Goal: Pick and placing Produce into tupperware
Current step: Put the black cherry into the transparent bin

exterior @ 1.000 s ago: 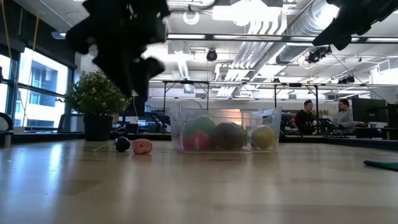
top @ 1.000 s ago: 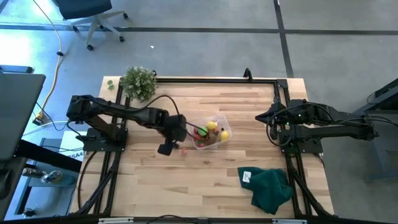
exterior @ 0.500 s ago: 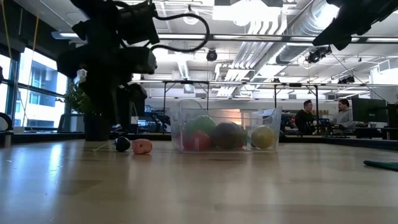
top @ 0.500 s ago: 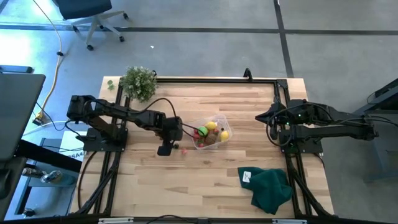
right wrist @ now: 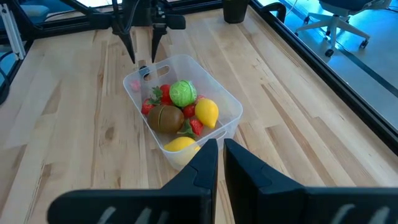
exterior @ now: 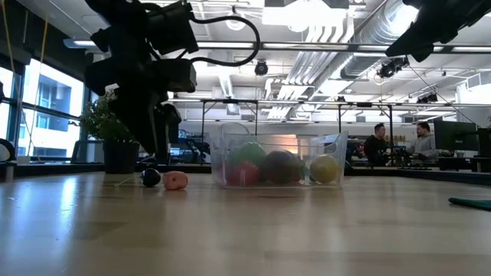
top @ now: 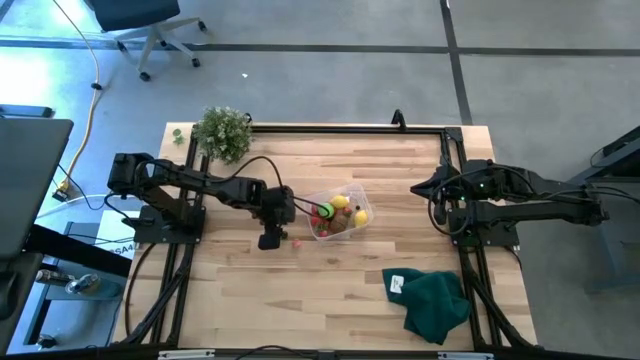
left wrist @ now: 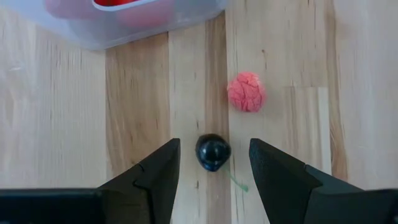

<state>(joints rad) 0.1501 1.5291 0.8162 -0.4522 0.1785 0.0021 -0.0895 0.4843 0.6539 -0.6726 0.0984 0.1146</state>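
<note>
Two loose pieces lie below my left gripper (left wrist: 212, 163): a small dark fruit (left wrist: 212, 152) between my partly open, empty fingers, and a pink piece (left wrist: 246, 92) just beyond it. The tupperware (top: 352, 192) sits farther ahead, holding produce. My right gripper (right wrist: 221, 163) waits nearly closed, empty.

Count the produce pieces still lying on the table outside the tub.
2: a dark round piece between the left gripper's open fingers, and a pink bumpy piece just beyond it, near the clear tub. Others may be hidden behind the tub.
</note>
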